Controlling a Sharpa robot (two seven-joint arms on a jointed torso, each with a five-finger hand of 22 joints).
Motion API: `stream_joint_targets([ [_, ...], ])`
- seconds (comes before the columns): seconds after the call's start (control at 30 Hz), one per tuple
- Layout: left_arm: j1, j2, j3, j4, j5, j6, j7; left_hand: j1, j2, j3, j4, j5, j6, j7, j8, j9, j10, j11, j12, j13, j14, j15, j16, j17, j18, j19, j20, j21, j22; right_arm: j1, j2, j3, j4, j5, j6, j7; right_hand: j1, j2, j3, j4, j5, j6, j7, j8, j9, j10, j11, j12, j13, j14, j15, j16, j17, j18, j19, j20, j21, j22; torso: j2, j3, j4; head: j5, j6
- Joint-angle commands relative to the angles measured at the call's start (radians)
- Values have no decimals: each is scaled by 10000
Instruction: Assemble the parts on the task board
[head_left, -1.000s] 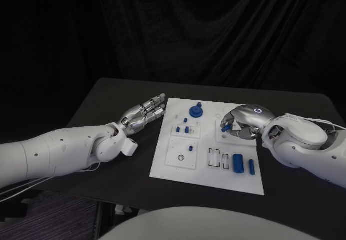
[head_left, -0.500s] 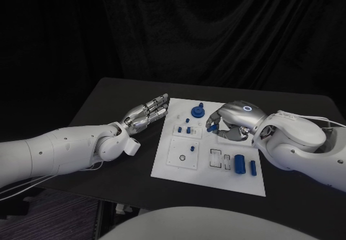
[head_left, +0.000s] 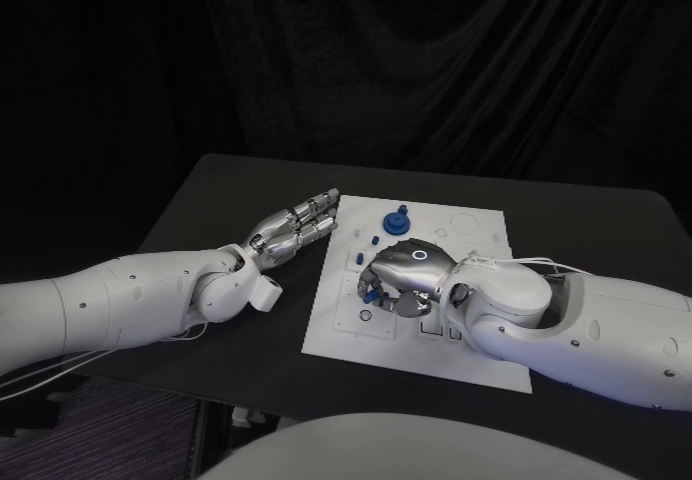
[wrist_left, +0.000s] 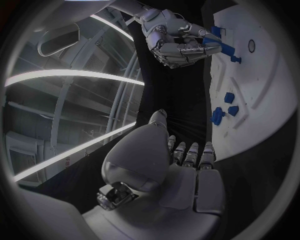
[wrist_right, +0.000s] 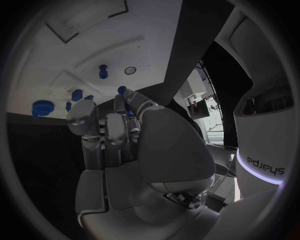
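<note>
The white task board (head_left: 483, 226) lies in the middle of the black table. My right hand (head_left: 402, 275) hovers over the board's left middle and pinches a small blue part (wrist_left: 220, 44) in its fingertips, just above a square plate with a round hole (wrist_right: 130, 70) and a standing blue peg (wrist_right: 103, 71). A blue knob (head_left: 397, 220) and small blue pegs (head_left: 372, 241) stand near the board's far edge. My left hand (head_left: 293, 229) is held open in the air with straight fingers beside the board's far left corner, holding nothing. The right arm hides the board's near right part.
Black table (head_left: 216, 200) surrounds the board, with a dark curtain behind. More blue pieces (wrist_left: 229, 97) sit in the board (wrist_left: 265, 75) close to my left hand's fingertips. The right forearm (head_left: 577, 325) lies low across the board's near right corner.
My right hand has carried the blue part from the board's far right recess leftward and nearer, to over the left middle. The left hand has stayed put.
</note>
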Motion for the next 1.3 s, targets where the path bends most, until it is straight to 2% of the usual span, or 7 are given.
stream_joint_targets([
  [0.03,-8,9,11,34,62,88,329,17,56,38,-44,54,3,63,47,8,-18,45,-34,-15,-5,-18,-37,-10,145,29,14,-35,-11,-103,163,6,-168,-504,260,229,-50,51,1,-59,-57,76,18,27,403,-78,10,17,12,17,-24,69,7,-145,-15,-69,51,1180,-18,3,10,53,-2],
  [0.2,-8,39,11,2,62,107,305,6,55,35,-39,31,-7,77,44,6,-18,58,-34,-15,-5,-20,-37,-10,144,29,11,-35,-11,-184,343,6,-281,-612,382,259,-43,50,9,-70,-93,55,23,15,419,-103,15,1,17,7,-20,49,-16,-145,-19,-68,47,1179,-26,-8,66,21,-2],
  [0.33,-8,74,11,-26,62,122,291,-5,53,31,-36,2,-23,89,39,2,-18,71,-34,-15,-5,-20,-37,-10,144,29,11,-35,-11,-204,378,6,-303,-638,497,237,-42,49,10,-73,-105,50,25,12,424,-110,17,-4,18,9,-18,57,-5,-143,-24,-67,34,1176,-11,8,25,71,-2],
  [0.47,-9,91,11,-41,62,137,274,-5,53,31,-36,2,-23,89,39,2,-18,71,-34,-15,-5,-20,-37,-10,144,29,11,-35,-11,-212,385,6,-309,-649,635,199,-30,52,21,-87,-126,26,31,-3,437,-132,25,-19,22,1,-13,45,-16,-144,-29,-64,31,1176,-17,-3,71,21,-2],
  [0.73,-13,123,11,-63,62,158,254,-12,53,31,-34,-14,-41,103,35,-1,-18,77,-34,-15,-5,-18,-37,-10,144,29,12,-35,-11,-218,431,5,-333,-655,888,139,-25,55,28,-94,-140,14,37,-11,449,-148,32,-30,25,-8,-8,32,-30,-140,-40,-62,2,1170,-23,0,-9,100,-2],
  [1.0,-19,144,11,-84,62,179,232,-12,53,31,-34,-14,-41,103,35,-1,-18,77,-34,-15,-5,-18,-37,-10,144,29,12,-35,-11,-276,478,5,-414,-656,1004,119,-45,59,25,-87,-180,5,47,-18,470,-167,45,-46,31,-19,4,22,-36,-140,-50,-55,-10,1167,-32,18,-4,91,-2],
  [1.3,-29,168,11,-109,62,199,214,-21,56,31,-33,-35,-44,124,32,-2,-18,86,-34,-15,-5,-14,-37,-10,144,29,17,-35,-11,-385,514,5,-512,-656,1024,108,-49,61,25,-85,-188,6,48,-18,474,-166,46,-47,32,-22,5,18,-40,-139,-52,-54,-15,1166,-24,15,15,113,-2],
])
